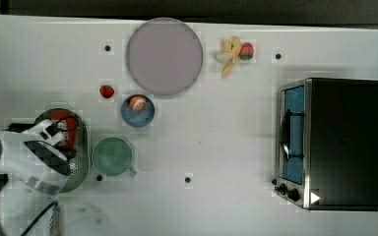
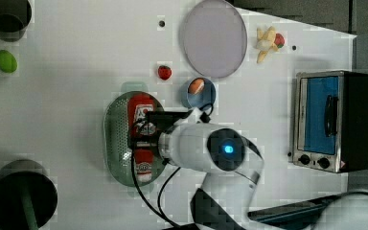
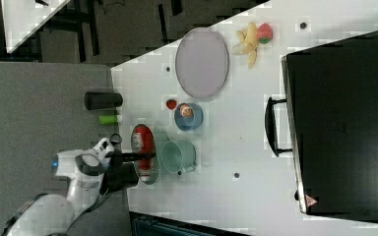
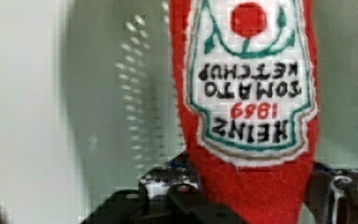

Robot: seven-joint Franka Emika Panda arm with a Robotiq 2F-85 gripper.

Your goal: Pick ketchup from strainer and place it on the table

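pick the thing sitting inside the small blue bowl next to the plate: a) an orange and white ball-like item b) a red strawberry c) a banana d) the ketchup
a: in the top view the blue bowl holds a small orange and white round item, while the strawberry lies outside it on the table and the ketchup lies in the strainer.

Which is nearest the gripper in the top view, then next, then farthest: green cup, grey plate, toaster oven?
1. Green cup, just to the top view's right of the gripper.
2. Grey plate, farther up and right.
3. Toaster oven, far right.
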